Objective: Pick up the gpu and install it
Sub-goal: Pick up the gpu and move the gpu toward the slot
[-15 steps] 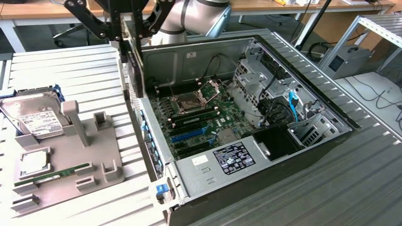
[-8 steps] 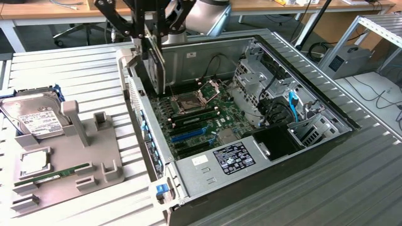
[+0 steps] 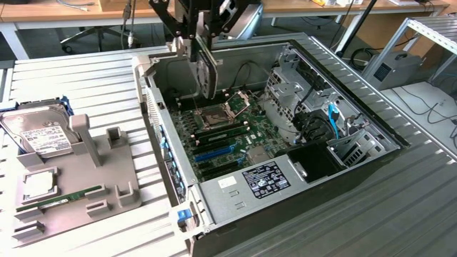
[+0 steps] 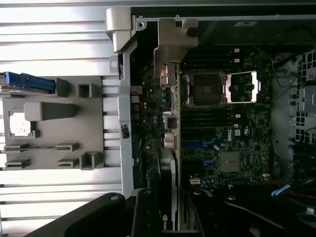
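1. Gpu hangs on edge from the gripper, over the rear corner of the open computer case. The jaws are closed partway onto the card's upper edge and hold it. It is turned at an angle, and its fan face can be made out.
2. At the exterior view's far left, a hard drive with a white label leans in a grey fixture. A fixture post covers its lower corner.
3. Nearer the front of that fixture lie a silver square chip and a thin green memory stick.
4. In the middle, the picture's top edge cuts off the gripper's upper body. The card's lower edge reaches down into the case opening above the motherboard. It touches nothing there.
5. Below the card sit the processor socket and a blue slot, both apart from it.
6. Further right stand a metal drive cage and a blue cable. The dark bay beside them is too shadowed to read.
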Available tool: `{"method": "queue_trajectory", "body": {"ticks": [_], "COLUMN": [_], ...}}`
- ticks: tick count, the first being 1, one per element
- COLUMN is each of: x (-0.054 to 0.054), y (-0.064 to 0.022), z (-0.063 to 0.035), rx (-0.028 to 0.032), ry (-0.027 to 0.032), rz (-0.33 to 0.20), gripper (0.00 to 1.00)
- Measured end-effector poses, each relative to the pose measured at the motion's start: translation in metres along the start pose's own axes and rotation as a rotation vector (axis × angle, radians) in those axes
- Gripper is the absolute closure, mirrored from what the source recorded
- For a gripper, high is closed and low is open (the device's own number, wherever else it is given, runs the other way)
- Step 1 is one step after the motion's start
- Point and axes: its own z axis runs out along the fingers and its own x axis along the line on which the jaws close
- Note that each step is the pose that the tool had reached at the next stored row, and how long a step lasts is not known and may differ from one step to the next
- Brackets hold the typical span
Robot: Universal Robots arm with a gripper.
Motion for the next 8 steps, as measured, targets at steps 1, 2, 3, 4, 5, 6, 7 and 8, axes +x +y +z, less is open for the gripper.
{"method": "queue_trajectory", "body": {"ticks": [1,2,3,4,5,6,7,8], "x": [-0.007,-0.01,-0.015,-0.02,-0.026,-0.031,-0.04,-0.05], "y": [0.0002,0.0003,0.0004,0.0006,0.0008,0.0009,0.0012,0.0015], "z": [0.0002,0.0003,0.0004,0.0006,0.0007,0.0008,0.001,0.0013], "rx": [-0.0018,-0.0025,-0.0031,-0.0036,-0.0039,-0.0041,-0.0044,-0.0047], "ry": [-0.0001,-0.0001,0.0,0.0,0.0001,0.0001,0.0001,0.0002], "rz": [0.0,0.0,0.0,0.0,0.0,0.0,0.0,0.0], "gripper": [0.73,0.73,0.73,0.73,0.73,0.73,0.73,0.73]}}
